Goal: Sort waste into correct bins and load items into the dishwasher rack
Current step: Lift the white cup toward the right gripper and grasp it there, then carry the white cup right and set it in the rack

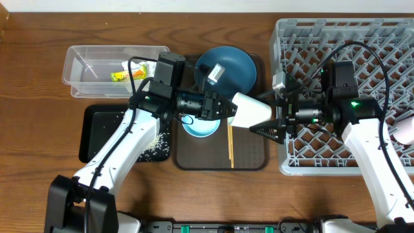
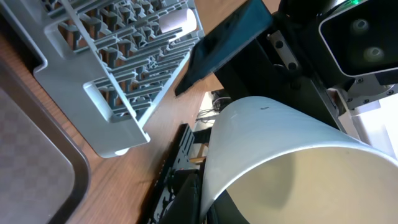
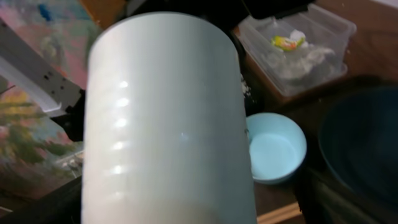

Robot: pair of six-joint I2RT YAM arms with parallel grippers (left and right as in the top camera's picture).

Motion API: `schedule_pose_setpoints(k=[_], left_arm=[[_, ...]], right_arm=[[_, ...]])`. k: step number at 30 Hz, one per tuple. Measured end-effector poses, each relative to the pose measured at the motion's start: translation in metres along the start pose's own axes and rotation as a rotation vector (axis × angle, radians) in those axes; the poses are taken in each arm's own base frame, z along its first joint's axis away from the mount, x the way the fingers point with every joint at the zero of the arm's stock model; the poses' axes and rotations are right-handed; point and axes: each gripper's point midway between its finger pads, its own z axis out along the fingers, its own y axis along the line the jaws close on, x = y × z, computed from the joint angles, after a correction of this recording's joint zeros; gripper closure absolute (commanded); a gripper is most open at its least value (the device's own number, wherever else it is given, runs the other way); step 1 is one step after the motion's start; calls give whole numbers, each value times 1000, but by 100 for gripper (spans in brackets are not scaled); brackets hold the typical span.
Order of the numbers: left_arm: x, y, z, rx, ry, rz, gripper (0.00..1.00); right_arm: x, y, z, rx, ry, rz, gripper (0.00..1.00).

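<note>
I see the cup (image 1: pixel 249 110) lying on its side in the air above the brown tray (image 1: pixel 252 152), between the two grippers and just beside the left wall of the rack (image 1: pixel 310 39). Its open mouth points to the left gripper (image 1: pixel 226 109), which looks clamped on the rim; the left wrist view shows the inside of the cup very close. The right gripper (image 1: pixel 259 125) meets the narrow bottom end of the cup. The cup fills the right wrist view and hides the fingers, so I cannot tell whether they are apart or pressed on it. The bowl (image 1: pixel 200 128) stands on the brown tray under the left gripper, and the plate (image 1: pixel 236 65) is behind it at the far edge. The chopsticks (image 1: pixel 230 145) lie on the brown tray, to the right of the bowl. The wrapper (image 1: pixel 123 76) is inside the tub (image 1: pixel 81 61) at the far left. Rice (image 1: pixel 155 144) is spread on the right part of the black tray (image 1: pixel 103 129). A pink cup (image 1: pixel 405 131) lies in the rack at its right side.
</note>
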Motion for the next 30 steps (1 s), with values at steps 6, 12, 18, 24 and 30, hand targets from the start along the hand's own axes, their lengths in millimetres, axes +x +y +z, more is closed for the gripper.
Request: schedule_pose_setpoints(k=[6,12,18,24,30], left_arm=[[0,0,0,2,1,-8,94],[-1,0,-1,1,-2,-7,94],[-2,-2,-1,10,-4,5,93],[-7,5,-1,-31,-30,6,63],[-12,56,-9,-307,-123,-76,54]], right_arm=[[-4,6,0,-34,-27,-16,28],[-9,10,-1,-57,-49,-26,50],[-9,10,-1,-61,-53,-21,52],[0,2,0,-12,-6,15,50],[32,-37,-7,236,162,178,61]])
